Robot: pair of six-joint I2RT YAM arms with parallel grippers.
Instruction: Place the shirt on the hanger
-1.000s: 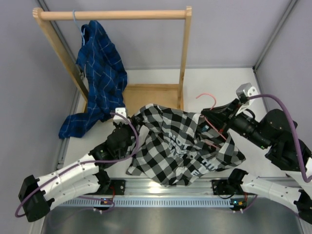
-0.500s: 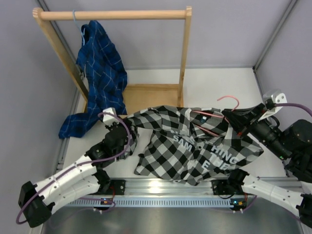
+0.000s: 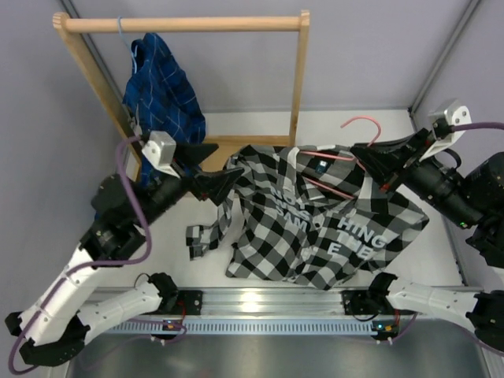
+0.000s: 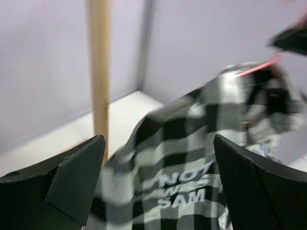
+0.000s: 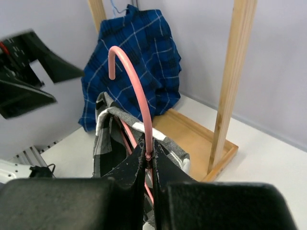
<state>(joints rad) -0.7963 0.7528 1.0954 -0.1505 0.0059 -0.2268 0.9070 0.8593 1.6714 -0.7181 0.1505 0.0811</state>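
Observation:
The black-and-white check shirt (image 3: pixel 331 236) hangs spread out from the pink wire hanger (image 3: pixel 358 123), whose arms run inside its collar. My right gripper (image 3: pixel 358 152) is shut on the hanger's neck (image 5: pixel 150 154), just below the hook (image 5: pixel 134 86), with the shirt collar (image 5: pixel 108 136) beneath it. My left gripper (image 3: pixel 226 161) is open to the left of the shirt and holds nothing. In the left wrist view its gripper (image 4: pixel 158 140) is wide open, and the shirt (image 4: pixel 192 158) shows blurred some way beyond the fingers. One sleeve (image 3: pixel 203 234) dangles at the left.
A wooden rack (image 3: pixel 181 24) stands at the back left, its post (image 3: pixel 297 94) and base (image 3: pixel 244 148) just behind the shirt. A blue plaid shirt (image 3: pixel 161 94) hangs from its bar. Grey walls close in both sides; a metal rail (image 3: pixel 260 303) runs along the near edge.
My left gripper has opened, let go of the shirt and risen. My right gripper has carried the hanger up and to the right, and the shirt has unfolded beneath it.

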